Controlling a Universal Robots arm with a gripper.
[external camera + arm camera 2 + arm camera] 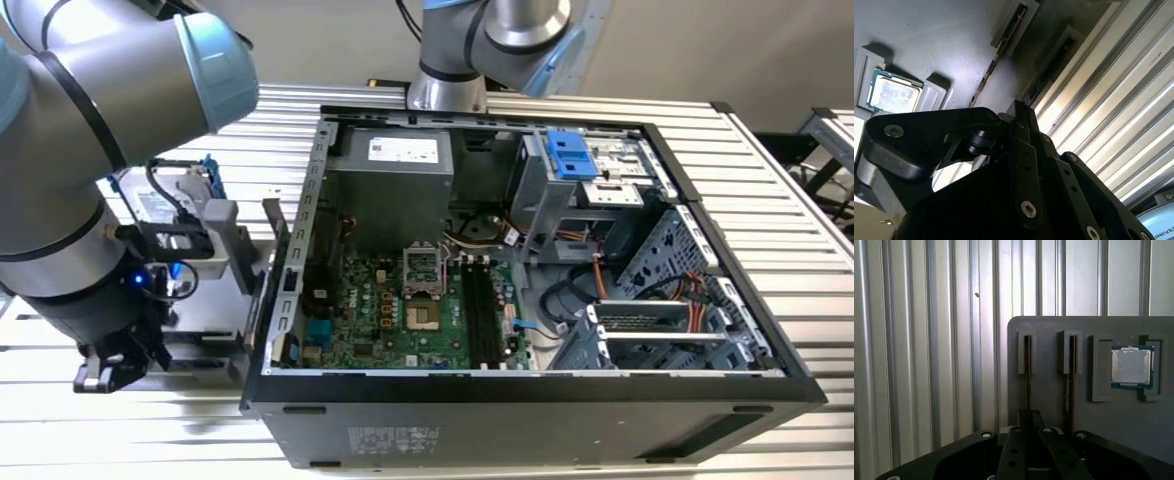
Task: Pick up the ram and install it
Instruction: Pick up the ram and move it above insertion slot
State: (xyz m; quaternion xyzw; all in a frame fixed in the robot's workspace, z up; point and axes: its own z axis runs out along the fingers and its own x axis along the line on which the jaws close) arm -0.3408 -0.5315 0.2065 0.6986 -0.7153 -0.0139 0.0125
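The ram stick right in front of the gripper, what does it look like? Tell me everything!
The ram is a very thin, dark strip seen edge-on. It stands on its long edge, sunk into the grey tray, with a small grey bracket hugging its far end. In the second wrist view its edge looks brownish. The gripper sits at its near end; whether they touch cannot be told.

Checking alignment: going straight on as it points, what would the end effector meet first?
Likely the ram on edge in a slot of the grey holder, directly ahead of the end effector; depth is unclear.
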